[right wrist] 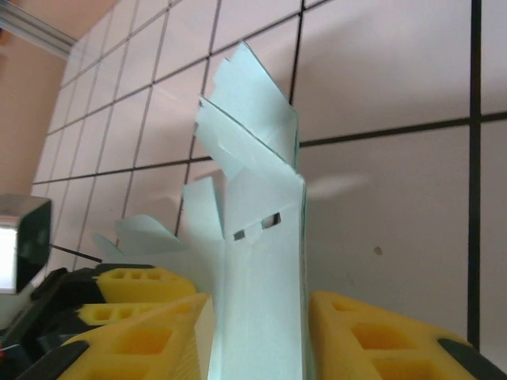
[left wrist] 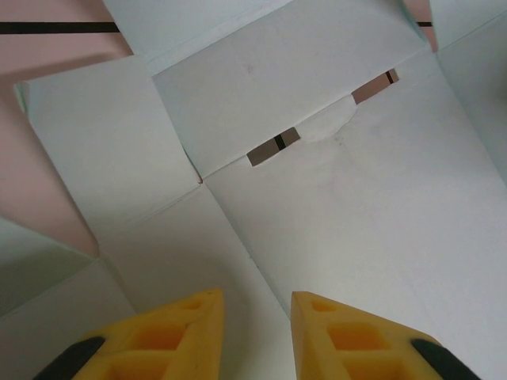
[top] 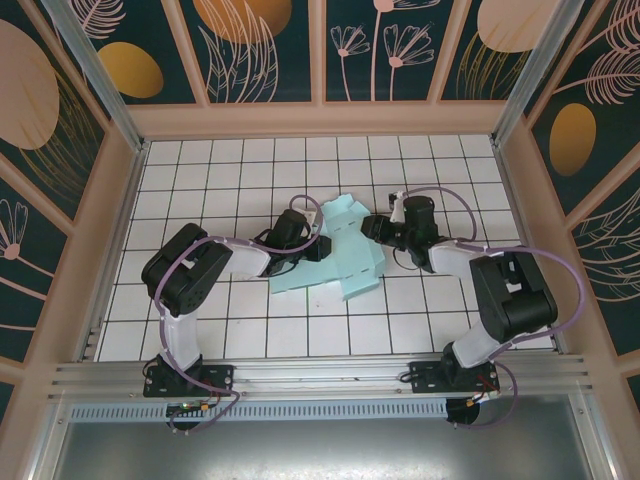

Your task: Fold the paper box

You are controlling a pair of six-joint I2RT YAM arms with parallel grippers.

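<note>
Working from the left, the left gripper [top: 312, 247] is reaching in over the left edge of the paper box [top: 345, 265], which is lying partly folded in the middle of the tiled table [top: 230, 170], between the two arms. In the left wrist view the left gripper [left wrist: 255, 299] is showing its yellow fingers [left wrist: 166, 336] a narrow gap apart, hovering over a pale panel of the paper box [left wrist: 333, 206] with its creases and a small slot. Whether any card is sitting between them I cannot tell.

At the centre, the sheet is lying flat on its near side while its far flaps are tilting upward, so the folding looks to be at an early stage: panels are being raised, and no closed box shape is forming yet.

On the right, the right gripper [top: 370, 228] is meeting the box's right edge. Its wrist camera shows the right gripper [right wrist: 257, 299] flanking a raised part of the paper box [right wrist: 253, 158], card filling the space between the fingers. Whether they are pressing on it I cannot tell.

The step in hand seems to be standing a side wall up along its crease. The next move is probably calling for the left arm to be pinning the base down while the right is turning its panel over, gently, since thin card buckles easily.
</note>
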